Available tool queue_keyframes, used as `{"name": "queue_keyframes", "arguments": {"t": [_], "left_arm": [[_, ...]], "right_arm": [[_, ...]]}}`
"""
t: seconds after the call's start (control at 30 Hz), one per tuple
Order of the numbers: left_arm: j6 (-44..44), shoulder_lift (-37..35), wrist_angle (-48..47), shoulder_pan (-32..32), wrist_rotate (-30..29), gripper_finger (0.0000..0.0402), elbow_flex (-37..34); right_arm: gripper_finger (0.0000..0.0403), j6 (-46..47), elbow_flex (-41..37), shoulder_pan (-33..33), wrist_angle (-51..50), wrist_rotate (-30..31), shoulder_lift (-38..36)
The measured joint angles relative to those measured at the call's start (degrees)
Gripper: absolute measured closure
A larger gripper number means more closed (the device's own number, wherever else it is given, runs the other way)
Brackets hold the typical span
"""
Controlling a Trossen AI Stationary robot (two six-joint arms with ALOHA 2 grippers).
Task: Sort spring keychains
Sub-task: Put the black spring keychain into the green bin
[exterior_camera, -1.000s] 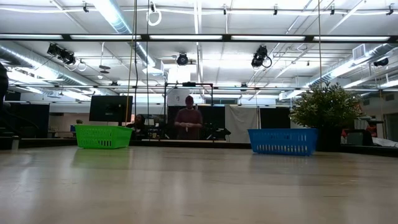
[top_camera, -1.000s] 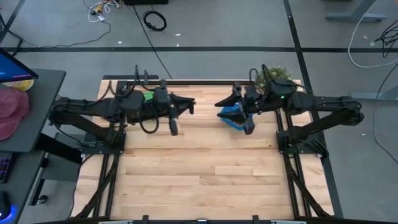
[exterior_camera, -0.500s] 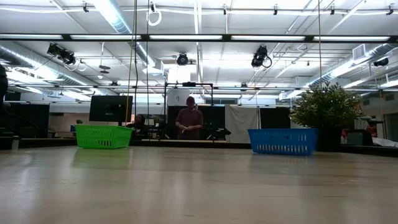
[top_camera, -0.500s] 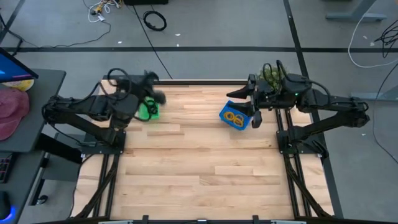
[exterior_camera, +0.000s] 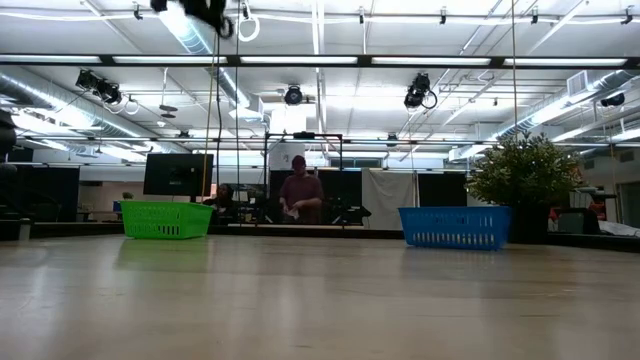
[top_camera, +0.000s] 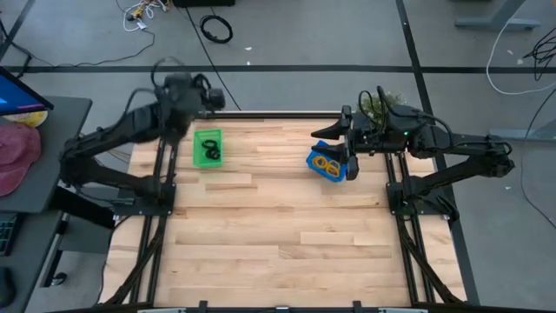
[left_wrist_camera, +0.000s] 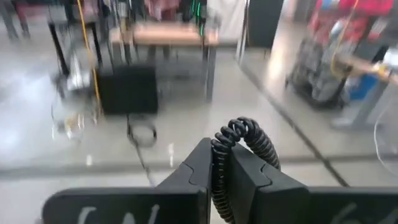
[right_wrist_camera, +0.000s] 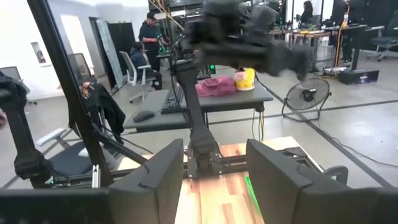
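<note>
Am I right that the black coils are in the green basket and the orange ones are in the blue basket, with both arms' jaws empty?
Not quite. The left gripper isn't empty: its jaws are shut on a black coil, as the left wrist view shows. The rest holds: black coils in the green basket, orange ones in the blue basket, right gripper empty.

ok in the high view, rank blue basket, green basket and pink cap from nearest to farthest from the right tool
1. Blue basket: right beside the right tool, at the table's right rear.
2. Green basket: across the table, left rear.
3. Pink cap: off the table, on the far-left desk.
</note>
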Motion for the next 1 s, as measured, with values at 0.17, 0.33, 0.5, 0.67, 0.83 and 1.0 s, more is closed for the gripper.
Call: {"name": "queue_keyframes", "arguments": {"t": [0.17,0.33,0.5,0.67,0.83,1.0], "left_arm": [[-12.77,2.00,-19.34,17.22,22.77,0.0369,0.02],[-15.69,4.31,-28.82,22.55,27.92,0.0360,-3.84],[-17.09,4.32,-25.42,22.86,34.52,0.0356,-12.42],[-20.21,4.42,-15.81,24.56,46.34,0.0361,-24.77],[-21.78,4.42,-9.64,27.17,51.75,0.0361,-33.67],[-20.49,4.42,-7.98,30.26,54.18,0.0362,-37.37]], "right_arm": [[0.0224,0.58,0.00,0.00,0.04,-0.16,0.20],[0.0224,0.59,0.00,0.02,0.04,-0.15,0.20],[0.0224,0.59,0.00,0.02,0.04,-0.14,0.20],[0.0224,1.44,0.00,0.02,0.02,-0.14,0.20],[0.0224,1.94,0.00,0.02,0.00,-0.14,0.20],[0.0224,1.92,0.00,0.04,-0.06,-0.14,0.46]]}}
